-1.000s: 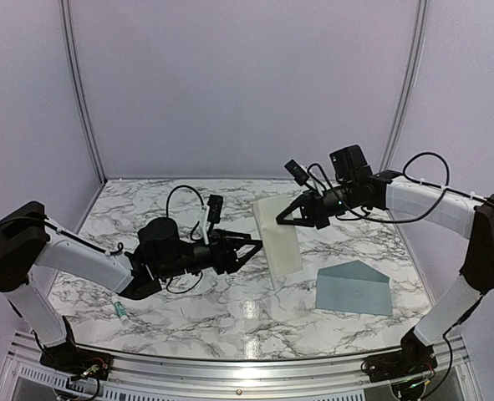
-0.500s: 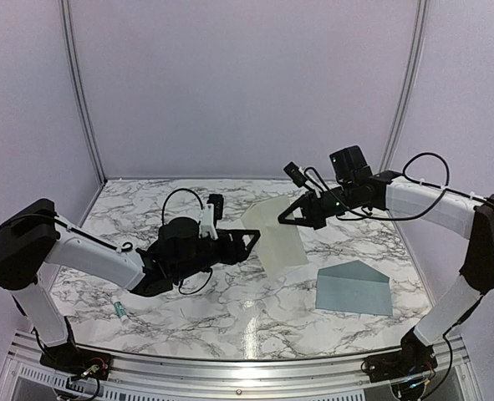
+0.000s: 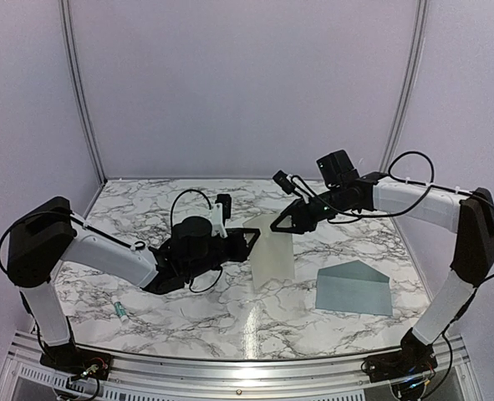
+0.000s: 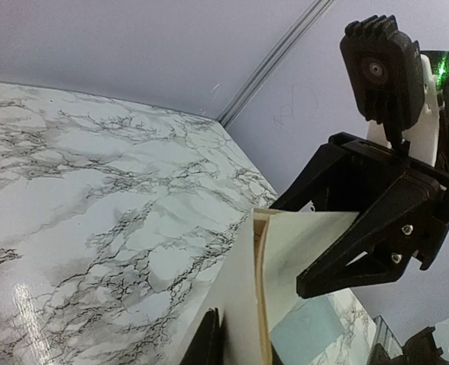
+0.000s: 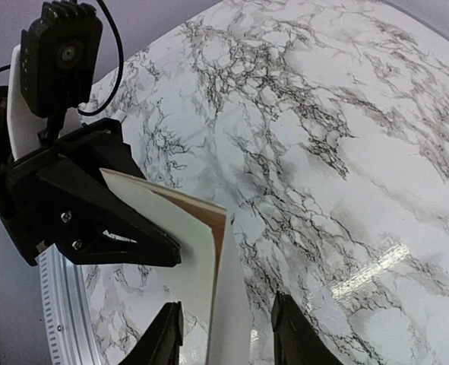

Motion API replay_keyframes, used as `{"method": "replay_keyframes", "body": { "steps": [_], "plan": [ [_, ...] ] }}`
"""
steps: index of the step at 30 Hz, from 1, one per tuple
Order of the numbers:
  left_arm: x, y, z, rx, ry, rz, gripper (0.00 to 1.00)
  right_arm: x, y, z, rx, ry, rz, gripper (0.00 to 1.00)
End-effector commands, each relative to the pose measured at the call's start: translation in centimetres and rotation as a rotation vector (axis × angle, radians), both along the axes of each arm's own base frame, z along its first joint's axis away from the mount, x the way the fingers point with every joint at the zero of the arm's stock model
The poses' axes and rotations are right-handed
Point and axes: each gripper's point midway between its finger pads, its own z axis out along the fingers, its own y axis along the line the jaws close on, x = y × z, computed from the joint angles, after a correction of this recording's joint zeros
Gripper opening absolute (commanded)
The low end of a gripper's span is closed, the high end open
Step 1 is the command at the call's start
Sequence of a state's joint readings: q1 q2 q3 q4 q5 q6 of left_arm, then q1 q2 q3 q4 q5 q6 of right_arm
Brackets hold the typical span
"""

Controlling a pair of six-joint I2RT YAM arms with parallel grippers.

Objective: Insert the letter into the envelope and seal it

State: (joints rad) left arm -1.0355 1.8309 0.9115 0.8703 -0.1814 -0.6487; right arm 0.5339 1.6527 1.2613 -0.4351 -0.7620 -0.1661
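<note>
The cream folded letter [image 3: 273, 255] hangs on edge above the marble table [image 3: 146, 209], between the two arms. My left gripper [image 3: 256, 237] is shut on its left edge; in the left wrist view the letter [image 4: 239, 304] runs edge-on out of my jaws [image 4: 235, 350]. My right gripper [image 3: 282, 223] is open at the letter's top right, and its fingers [image 5: 163, 334] straddle the sheet [image 5: 201, 251] with a gap on both sides. The blue-grey envelope [image 3: 353, 290] lies flat at the right front, flap open, apart from both grippers.
A small white and green tube [image 3: 121, 311] lies near the left front. A metal rail [image 3: 247, 368] runs along the near edge. Pale booth walls [image 3: 247, 83] close in the back and sides. Cables loop above both wrists.
My left gripper has shut on the letter's left edge. My right gripper has opened and let go. The letter has swung from lying slanted to hanging more upright.
</note>
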Motion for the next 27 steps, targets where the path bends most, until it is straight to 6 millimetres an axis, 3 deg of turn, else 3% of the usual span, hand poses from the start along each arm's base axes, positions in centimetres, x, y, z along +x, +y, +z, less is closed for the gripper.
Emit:
{"method": "replay_keyframes", "body": {
  "steps": [1,9,13,19,27],
  "plan": [
    [0.2,-0.3,0.8,-0.046,0.003,0.028,0.09,1.2,0.6,0.1,-0.044,-0.023,-0.040,0.38],
    [0.3,0.0,1.5,-0.067,0.000,0.060,0.04,0.6,1.5,-1.6,-0.112,-0.040,-0.041,0.45],
    [0.4,0.2,1.7,-0.083,0.007,0.075,0.03,1.9,0.9,-2.2,-0.167,-0.071,-0.118,0.42],
    [0.5,-0.1,1.9,-0.099,0.018,0.074,0.03,3.2,0.2,-2.2,-0.200,-0.102,-0.198,0.24],
    [0.6,-0.8,1.7,-0.134,0.055,0.072,0.04,4.0,0.3,-3.0,-0.238,-0.112,-0.228,0.11]
  ]
}}
